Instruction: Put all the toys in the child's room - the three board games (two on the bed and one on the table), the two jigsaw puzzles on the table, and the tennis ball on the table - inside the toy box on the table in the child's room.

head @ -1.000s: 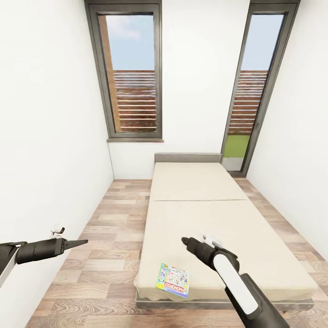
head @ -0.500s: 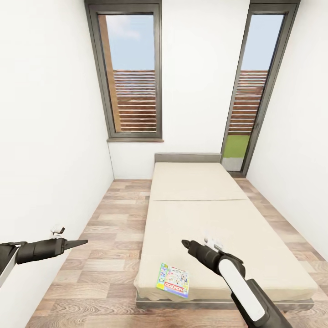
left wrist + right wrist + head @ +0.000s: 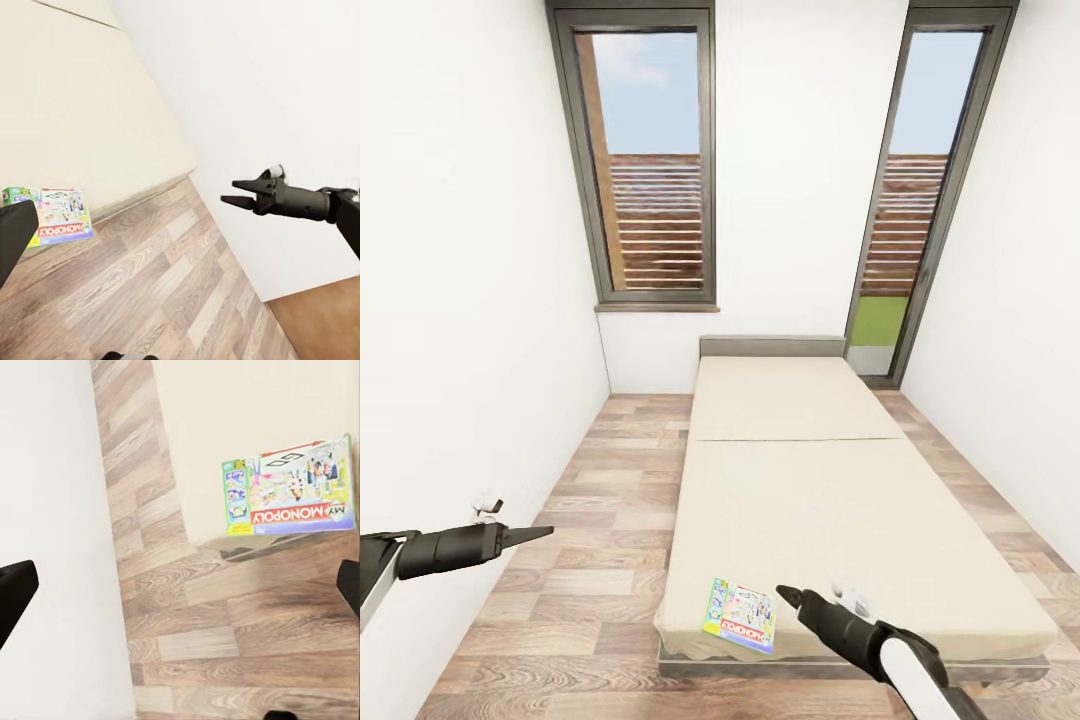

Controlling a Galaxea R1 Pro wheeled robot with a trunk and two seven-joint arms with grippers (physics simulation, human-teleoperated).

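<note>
Left tool (image 3: 532, 535) hangs out over the wood floor (image 3: 610, 470) by the left wall (image 3: 470, 300), arm roughly level and pointing right toward the bed (image 3: 840, 500); its fingers are spread apart in the left wrist view, so I read it as open with nothing in it. Board game (image 3: 740, 615) lies flat on the near left corner of the mattress, one end poking past the edge over the floor, clear in the right wrist view (image 3: 289, 495). Only this one game shows on the bed. Right tool (image 3: 788, 597) sits low just right of the game, not touching, arm coming up from bottom right with the forearm angled left and forward. From the head it looks pinched, but the right wrist view shows its dark fingers (image 3: 15, 592) at opposite edges of the picture, so I call it released, nothing in it.

Risks: box is thin and flat on soft mattress, so fingers could dig into the bedding or skid over the lid. A sideways nudge could push the overhanging end off onto the floor. Approach from the edge side looks safer, my guess.
</note>
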